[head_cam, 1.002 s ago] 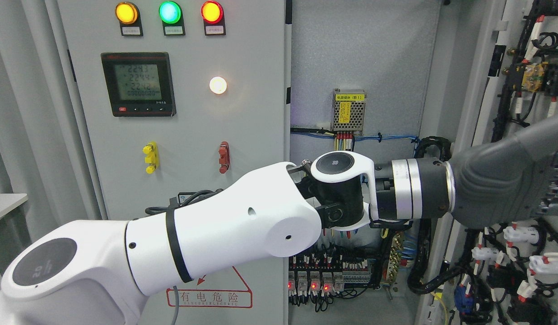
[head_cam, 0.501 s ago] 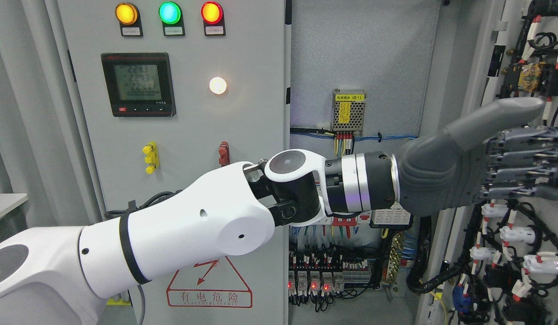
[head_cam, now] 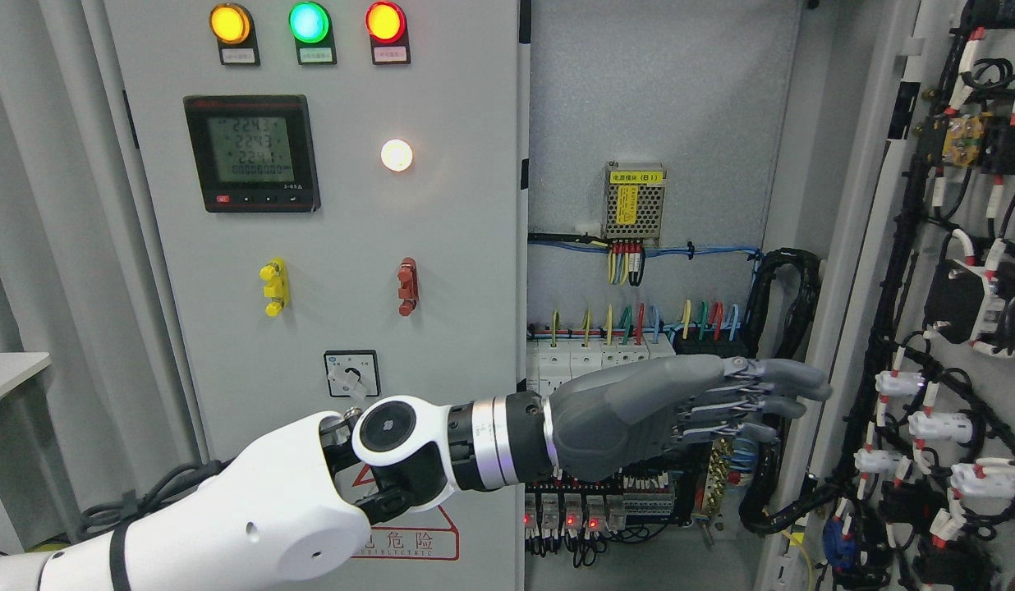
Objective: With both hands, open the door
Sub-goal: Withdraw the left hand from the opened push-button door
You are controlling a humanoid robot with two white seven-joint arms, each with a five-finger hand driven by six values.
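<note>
Pulling back leftward and lower — left hand, fingers outstretched, empty — off the opened door.

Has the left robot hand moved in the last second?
Yes. The left robot hand has pulled back leftward and down, away from the open right door, now level with the breaker row.

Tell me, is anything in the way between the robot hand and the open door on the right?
Nothing visible blocks it. The left robot hand, fingers stretched out and holding nothing, hangs in front of the cabinet wiring, with only open space between it and the swung-open door.
</note>
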